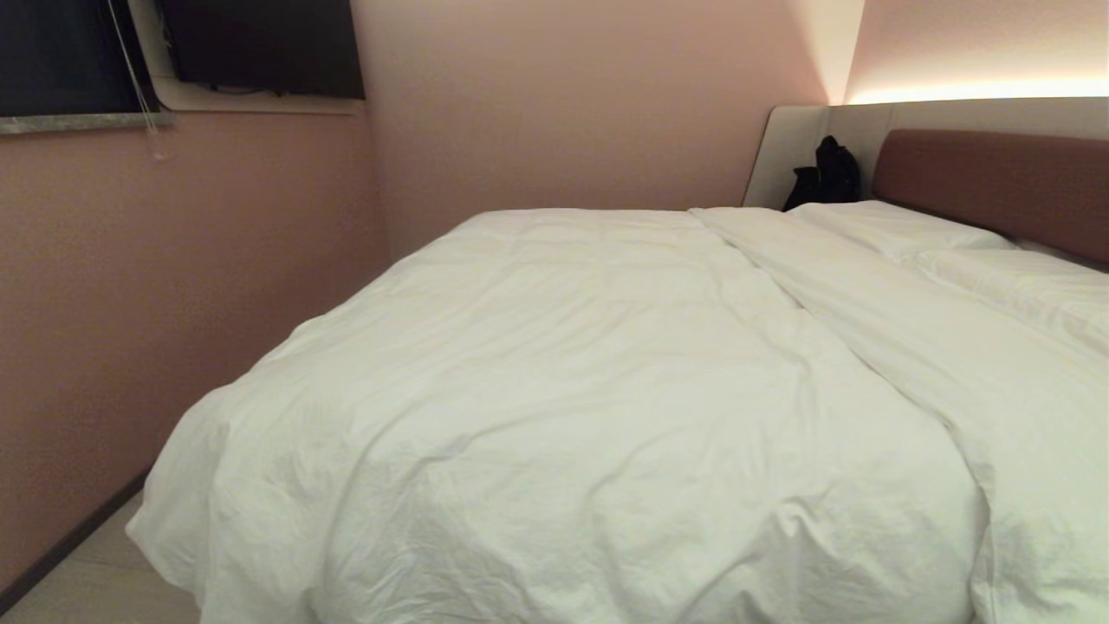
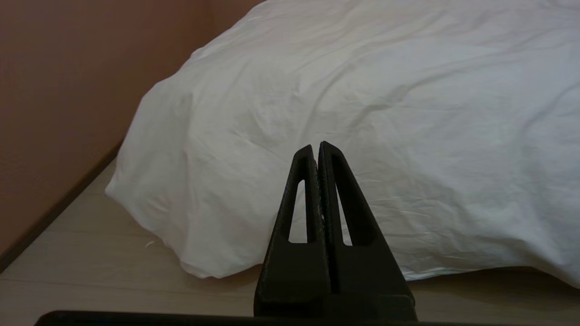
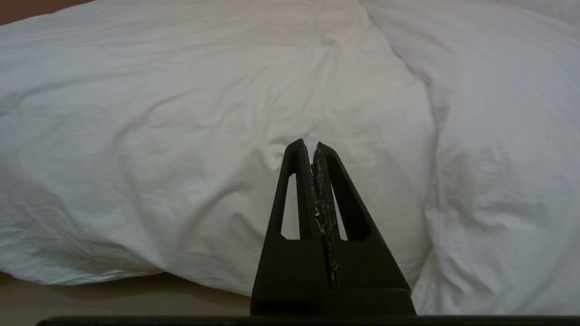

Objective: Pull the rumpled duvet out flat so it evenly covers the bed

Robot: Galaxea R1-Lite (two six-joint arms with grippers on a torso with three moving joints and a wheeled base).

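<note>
The white duvet [image 1: 563, 390] lies creased over the bed, whose brown headboard [image 1: 996, 182] stands at the right. A long ridge runs slantwise across the duvet from the far middle to the near right. Its near left corner [image 2: 190, 217] hangs down to the floor. Neither arm shows in the head view. My left gripper [image 2: 316, 146] is shut and empty, held low before that hanging corner, apart from the cloth. My right gripper [image 3: 308, 144] is shut and empty too, facing the duvet's near edge [image 3: 181, 181] by the ridge.
White pillows [image 1: 901, 227] lie by the headboard, with a black bag [image 1: 827, 178] behind them in the corner. A pink wall [image 1: 173, 277] runs close along the bed's left side, leaving a narrow strip of pale floor [image 2: 90, 262]. A dark screen [image 1: 260, 43] hangs on the left wall.
</note>
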